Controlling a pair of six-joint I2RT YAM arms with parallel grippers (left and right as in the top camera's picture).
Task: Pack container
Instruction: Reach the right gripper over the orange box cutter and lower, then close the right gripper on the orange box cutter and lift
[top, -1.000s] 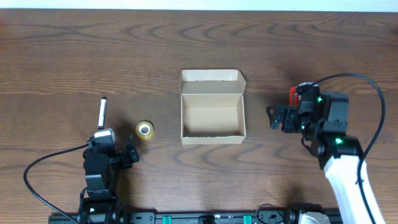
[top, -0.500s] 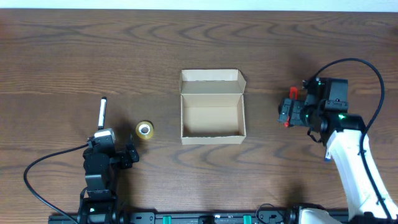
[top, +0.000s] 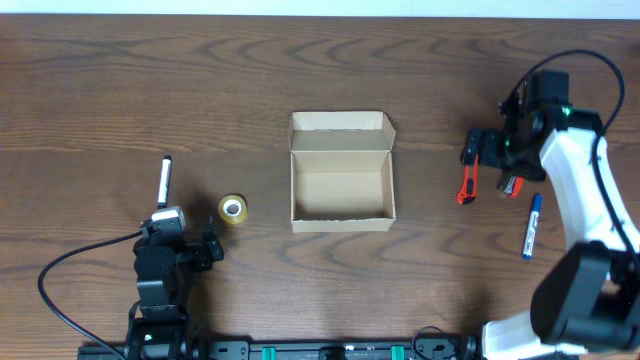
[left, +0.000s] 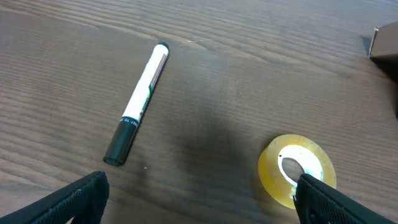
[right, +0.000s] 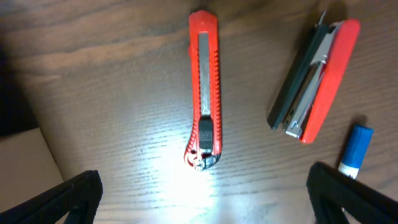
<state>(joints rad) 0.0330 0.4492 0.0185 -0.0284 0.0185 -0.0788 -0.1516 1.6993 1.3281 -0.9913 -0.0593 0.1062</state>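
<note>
Here, the container (top: 340, 190) sat open at the middle of the table (top: 100, 90), with its hinged flap (top: 338, 130) folded back on the far side. Its floor was bare, which left a clear drop from above for whatever was to be packed. Nothing had gone in yet, so the job looked barely begun.

The loose items lay in two groups on either side of the box, each apparently within reach of one arm. To the right, the right claw (right: 204, 174) hung spread wide and empty over a red utility knife (right: 203, 118). In the wrist view the knife ran lengthwise between the two fingers, so they would close across its narrow body. That alignment suggested a pick was being lined up. A red-and-black stapler (right: 314, 84) lay just beside the knife, and a blue pen (right: 356, 149) lay near the stapler. Both were close enough that a careless descent might nudge them. The knife's blade was not out.

To the left, the left claw (left: 202, 182) was parked low near the table's front edge, equally wide and holding nothing. A roll of tape (left: 297, 169) lay near its right finger. A white marker (left: 138, 112) lay apart from the tape, farther out.
</note>
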